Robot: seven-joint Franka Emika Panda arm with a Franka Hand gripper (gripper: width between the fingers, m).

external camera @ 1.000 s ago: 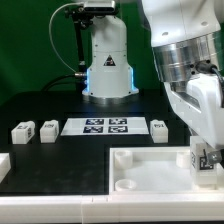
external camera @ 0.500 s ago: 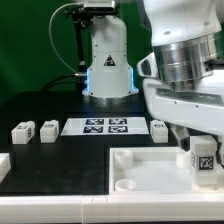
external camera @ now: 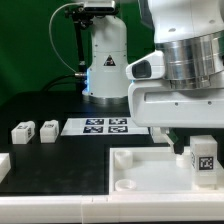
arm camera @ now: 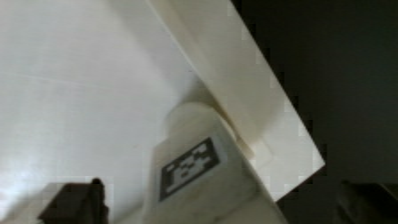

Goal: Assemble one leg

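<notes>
Leg [external camera: 204,160] upright at the white panel's [external camera: 140,172] right corner; task looks nearly done.
Gripper [arm camera: 219,205] jaws wide, either side of the post, not gripping it. Whether it sits fully in its hole, cannot tell; tightening may remain.

Marker board [external camera: 105,126] on black table [external camera: 55,160]

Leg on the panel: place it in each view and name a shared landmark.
Exterior view: leg at the exterior view's right, upright on the panel's corner.
Wrist view: leg beside the panel's edge.
Shared landmark: the leg's tag.
</notes>
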